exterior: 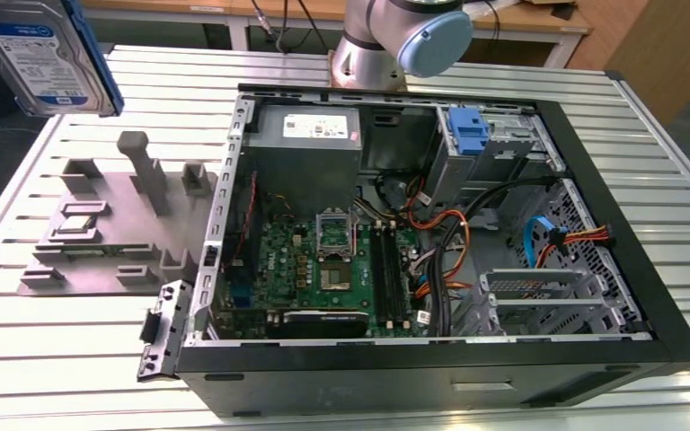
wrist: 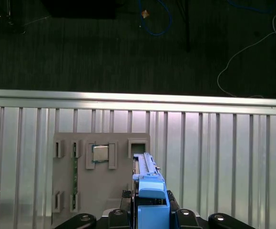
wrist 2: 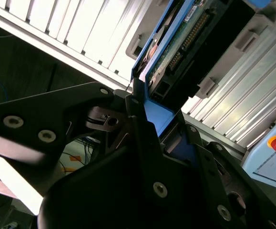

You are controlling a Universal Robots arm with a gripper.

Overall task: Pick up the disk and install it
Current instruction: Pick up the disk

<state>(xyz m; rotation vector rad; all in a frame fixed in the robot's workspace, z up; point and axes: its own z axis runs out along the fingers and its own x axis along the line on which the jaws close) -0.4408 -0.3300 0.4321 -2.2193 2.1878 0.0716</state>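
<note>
The disk (exterior: 48,56), silver-grey with a blue-and-white label and blue side rails, hangs high above the table's far corner at the exterior view's left. In the first wrist view the disk (wrist: 148,183) is seen edge-on, and my gripper (wrist: 149,215) is shut on its blue rails. In the second wrist view the black fingers (wrist 2: 140,119) clamp the disk (wrist 2: 176,43) at its blue end. The open computer case (exterior: 632,337) lies on the table to the exterior view's right of the disk, with its drive cage and blue bracket (exterior: 470,135) at the far side.
A grey fixture plate (exterior: 105,260) with upright holders and a small chip (exterior: 78,225) lies beside the case; the plate (wrist: 80,143) is below the disk. A power supply (exterior: 306,135), motherboard (exterior: 321,260) and cables (exterior: 453,242) sit in the case. The arm's base (exterior: 375,54) stands behind it.
</note>
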